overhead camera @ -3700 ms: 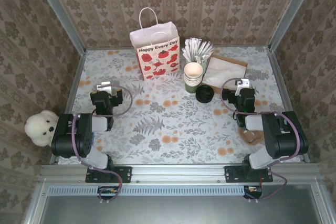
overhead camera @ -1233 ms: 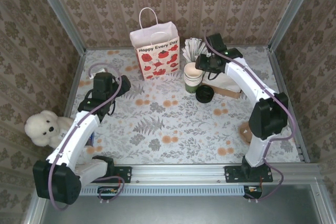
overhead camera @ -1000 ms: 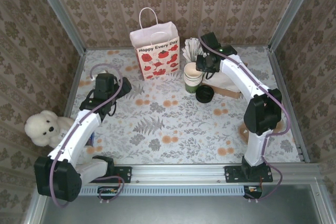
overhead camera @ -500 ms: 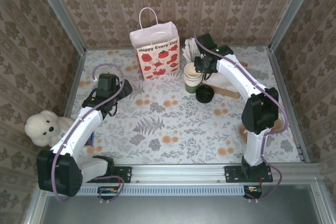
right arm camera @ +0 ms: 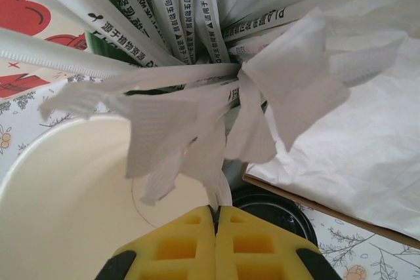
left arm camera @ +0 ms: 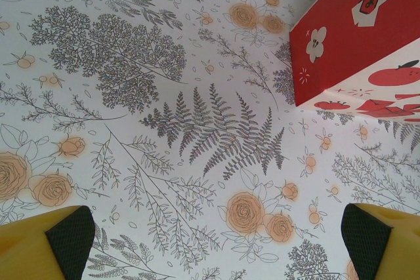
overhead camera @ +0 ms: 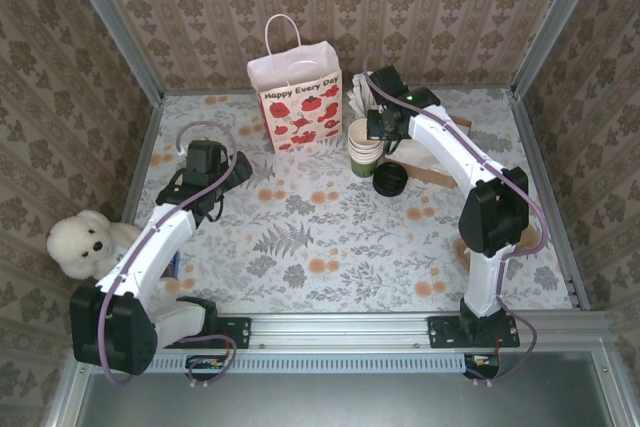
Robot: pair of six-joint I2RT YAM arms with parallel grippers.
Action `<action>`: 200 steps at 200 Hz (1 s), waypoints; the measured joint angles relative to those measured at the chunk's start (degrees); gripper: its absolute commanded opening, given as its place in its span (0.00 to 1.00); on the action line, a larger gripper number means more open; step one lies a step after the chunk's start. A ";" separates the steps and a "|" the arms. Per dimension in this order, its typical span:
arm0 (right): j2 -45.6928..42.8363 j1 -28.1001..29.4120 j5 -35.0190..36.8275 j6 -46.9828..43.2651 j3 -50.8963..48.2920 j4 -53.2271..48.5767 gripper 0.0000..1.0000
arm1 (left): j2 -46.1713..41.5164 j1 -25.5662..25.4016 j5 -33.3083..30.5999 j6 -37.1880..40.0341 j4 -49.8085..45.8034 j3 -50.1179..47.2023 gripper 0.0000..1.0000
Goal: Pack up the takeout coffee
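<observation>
Across floral table, right arm extended, tool closed above cups.

Red-printed paper bag stands upright at the back. Just right of it, the right gripper sits at the rim of the green cup stack, with a round black lid slightly farther right. The left gripper hangs well left of the bag.

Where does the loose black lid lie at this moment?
In the top view the black lid lies flat on the right half of the table, just off the near right side of the stack of green cups.
</observation>
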 measured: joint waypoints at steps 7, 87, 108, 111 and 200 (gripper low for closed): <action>-0.42 0.13 0.04 -0.26 -0.50 0.26 0.00 | -0.02 0.00 0.00 0.00 0.00 0.00 1.00; -5.81 0.70 0.17 -2.21 -2.58 4.33 0.00 | -0.26 0.46 0.74 -0.26 0.00 0.00 1.00; -6.91 0.83 0.17 -2.19 -4.31 6.03 0.00 | -0.50 1.20 1.27 -0.90 0.00 0.00 1.00; -7.06 0.85 0.17 -2.19 -4.55 6.23 0.00 | -0.52 1.25 1.38 -0.94 0.00 0.00 1.00; -19.37 3.21 0.24 -5.86 -13.35 17.66 0.00 | -0.35 4.46 8.74 -1.31 1.68 -0.28 1.00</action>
